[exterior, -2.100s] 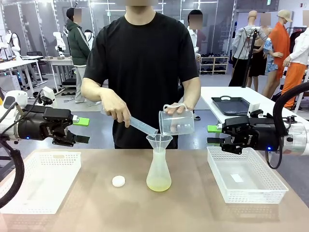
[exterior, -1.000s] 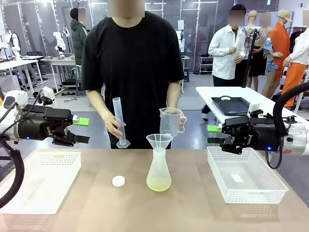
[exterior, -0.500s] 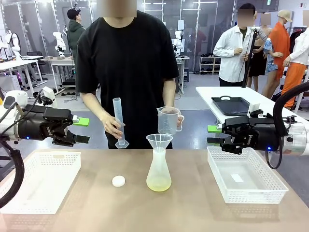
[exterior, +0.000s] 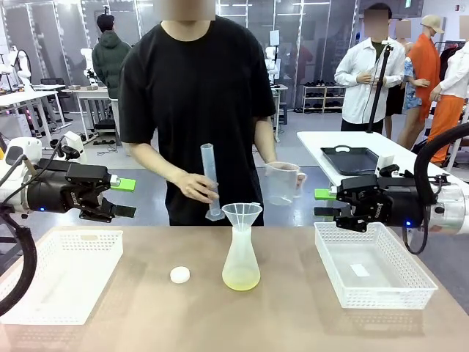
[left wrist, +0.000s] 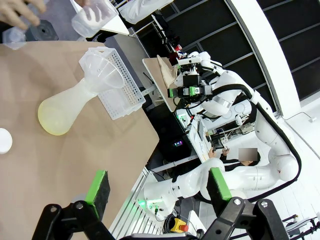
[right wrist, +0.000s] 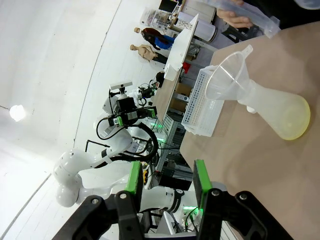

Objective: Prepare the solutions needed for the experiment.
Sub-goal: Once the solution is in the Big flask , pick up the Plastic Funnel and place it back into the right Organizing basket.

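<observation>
solutions: thin pale yellow-green layer, watery, sitting in the bottom of the flask. Flask is frosted, translucent, conical with a narrow neck, and stands upright at mid table. Clear funnel is seated in its neck.

Small white round cap lies flat on the table to the robot's left of the flask, near it, not touching.

Person at the far side holds a measuring cylinder roughly upright in one hand, just behind the funnel. Their other hand holds a clear jug by its handle, off to the robot's right. Both are off the table. Can't tell if either has liquid in it.

White mesh basket is on the robot's left side of the table. A second one, the right basket, has a small flat white piece in it.

left hand: fingers spread wide, gripping nothing, hanging above the far edge of the left basket, pointing inward. right hand: fingers about half open, nothing between them, above the far edge of the right basket. Both are well apart from the flask.
</observation>
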`<action>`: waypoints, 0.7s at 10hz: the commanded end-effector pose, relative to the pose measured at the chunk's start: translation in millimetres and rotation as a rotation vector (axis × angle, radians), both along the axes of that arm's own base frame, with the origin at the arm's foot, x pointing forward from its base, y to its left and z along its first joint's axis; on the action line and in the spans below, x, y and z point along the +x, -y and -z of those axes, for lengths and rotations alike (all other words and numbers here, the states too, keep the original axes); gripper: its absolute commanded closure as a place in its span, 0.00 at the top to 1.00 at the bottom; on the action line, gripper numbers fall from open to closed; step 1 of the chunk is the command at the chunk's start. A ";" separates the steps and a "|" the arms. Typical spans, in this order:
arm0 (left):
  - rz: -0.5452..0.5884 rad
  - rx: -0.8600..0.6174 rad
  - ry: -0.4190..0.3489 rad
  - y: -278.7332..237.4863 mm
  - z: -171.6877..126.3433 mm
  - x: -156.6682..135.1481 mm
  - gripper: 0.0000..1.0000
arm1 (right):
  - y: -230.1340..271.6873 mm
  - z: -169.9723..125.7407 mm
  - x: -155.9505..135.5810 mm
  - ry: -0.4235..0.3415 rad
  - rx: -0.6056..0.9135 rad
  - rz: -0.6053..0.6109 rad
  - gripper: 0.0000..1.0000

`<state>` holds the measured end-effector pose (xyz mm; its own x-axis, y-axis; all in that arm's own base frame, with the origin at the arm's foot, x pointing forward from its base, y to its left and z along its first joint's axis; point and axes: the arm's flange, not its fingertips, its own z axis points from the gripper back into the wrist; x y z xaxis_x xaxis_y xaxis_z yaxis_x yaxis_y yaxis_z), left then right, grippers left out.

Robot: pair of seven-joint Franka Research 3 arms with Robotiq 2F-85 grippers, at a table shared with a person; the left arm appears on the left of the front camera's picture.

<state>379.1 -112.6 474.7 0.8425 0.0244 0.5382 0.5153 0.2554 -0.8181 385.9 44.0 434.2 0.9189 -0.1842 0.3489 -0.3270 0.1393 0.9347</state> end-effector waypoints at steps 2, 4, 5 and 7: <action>-0.005 -0.030 -0.012 2.8 -2.0 1.0 1.00 | -11.8 -22.4 33.5 0.062 -0.271 0.027 0.53; -0.005 -0.030 -0.012 2.8 -2.0 1.0 1.00 | -25.2 -44.5 63.8 0.105 -0.483 -0.023 0.53; -0.005 -0.030 -0.012 2.8 -2.0 1.0 1.00 | -30.7 -51.2 75.3 0.127 -0.568 -0.034 0.53; -0.005 -0.030 -0.012 2.8 -2.0 1.0 1.00 | -42.5 -63.2 91.0 0.135 -0.613 -0.044 0.53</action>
<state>379.1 -112.6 474.6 0.8424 0.0243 0.5382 0.5153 0.2555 -0.8181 467.1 81.3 494.1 0.8396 0.1298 0.5275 -0.4912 0.5959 0.6353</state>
